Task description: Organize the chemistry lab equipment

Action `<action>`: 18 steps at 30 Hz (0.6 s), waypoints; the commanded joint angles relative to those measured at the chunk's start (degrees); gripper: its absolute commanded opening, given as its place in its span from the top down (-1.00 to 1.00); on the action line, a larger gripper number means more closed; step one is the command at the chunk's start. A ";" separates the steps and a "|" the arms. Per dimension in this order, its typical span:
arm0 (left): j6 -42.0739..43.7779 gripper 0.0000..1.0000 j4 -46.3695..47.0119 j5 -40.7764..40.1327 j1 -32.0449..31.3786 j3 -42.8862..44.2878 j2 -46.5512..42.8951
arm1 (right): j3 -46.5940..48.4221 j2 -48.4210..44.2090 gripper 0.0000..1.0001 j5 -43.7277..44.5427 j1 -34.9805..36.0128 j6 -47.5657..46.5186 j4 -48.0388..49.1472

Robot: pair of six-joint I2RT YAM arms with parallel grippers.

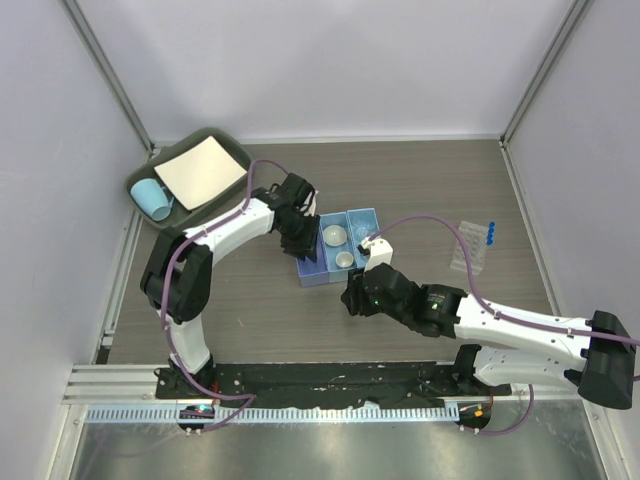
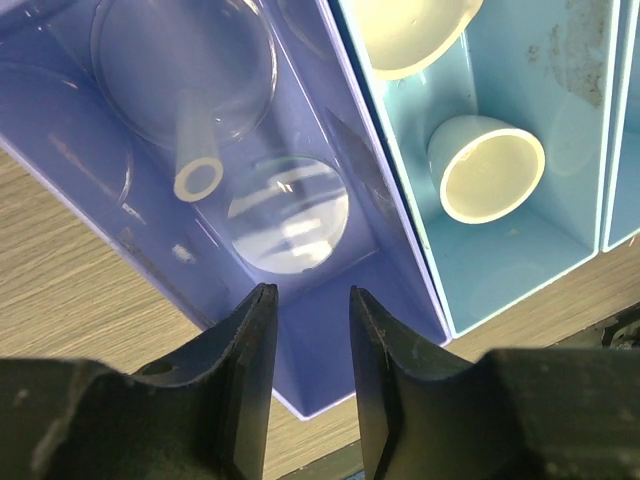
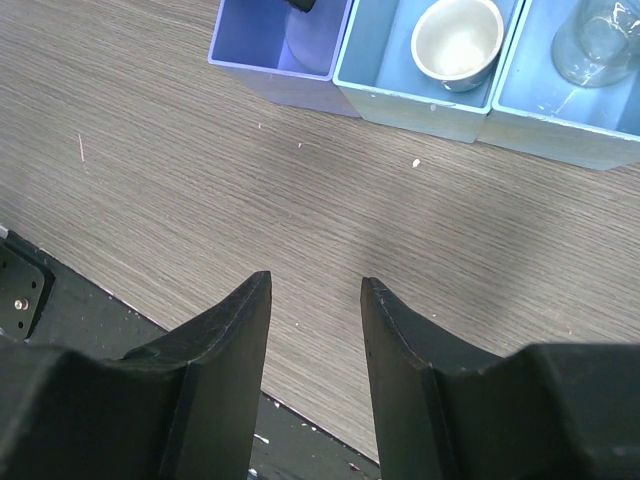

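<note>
On left gripper (image 2: 308, 292) the jaws stood apart, nothing between them, just above the near end of the purple compartment of the divided box (image 2: 315, 380). A clear funnel (image 2: 197, 172) lay in that compartment. Two whitish dishes (image 2: 487, 167) sat in the adjoining light-blue compartment. On right gripper (image 3: 315, 282) the jaws were apart and empty, over the bare desk (image 3: 150, 150) beside the box. A clear flask (image 3: 600, 40) stood in the right-hand compartment. The tube rack (image 1: 468, 254) with blue-capped tubes (image 1: 488, 233) lay near the desk's right edge.

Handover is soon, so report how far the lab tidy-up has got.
Done: whitish dishes, a clear funnel and a flask lie in the divided box. In hand: nothing; the left pincer stands open above the funnel, the right pincer open over bare table. Left: the rack with blue-capped tubes out on the table.
</note>
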 commanded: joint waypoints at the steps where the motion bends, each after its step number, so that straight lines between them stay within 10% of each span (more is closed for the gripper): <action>1: 0.87 0.18 -3.26 -2.51 0.01 3.12 0.24 | 1.05 -0.49 0.07 -0.06 0.26 -0.28 1.42; 18: 0.87 0.05 -10.47 -11.83 -0.08 10.95 -7.39 | 3.42 2.59 0.07 1.17 0.26 -1.68 1.86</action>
